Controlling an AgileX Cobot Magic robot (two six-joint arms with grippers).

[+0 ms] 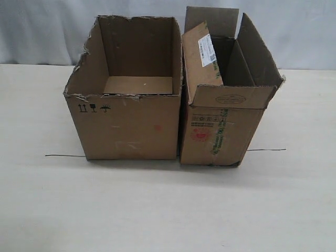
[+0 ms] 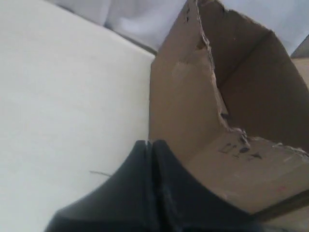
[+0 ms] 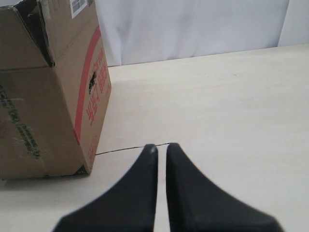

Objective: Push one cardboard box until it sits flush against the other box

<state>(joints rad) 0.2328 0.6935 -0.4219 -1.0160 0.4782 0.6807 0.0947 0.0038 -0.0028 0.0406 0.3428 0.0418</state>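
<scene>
Brown, torn-rimmed cardboard box [image 1: 126,123] stands on the desk [image 1: 157,210], seemingly against the other box [image 1: 220,134]; the left hand [image 2: 151,144], fingers pressed together, sits well clear of its outer wall, the right hand [image 3: 161,147] closed to a slit, so any last push should be low, square and gentle.

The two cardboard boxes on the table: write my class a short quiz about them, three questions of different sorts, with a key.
1. True or false: the wide box with the torn rim stands on the right in the exterior view.
2. The white label on the narrower box sits on: A one of its flaps; B its front; C its base.
3. Fill the gap: the small black handling symbols are printed on the ____ box.
Key: 1 false; 2 A; 3 wide.
</scene>
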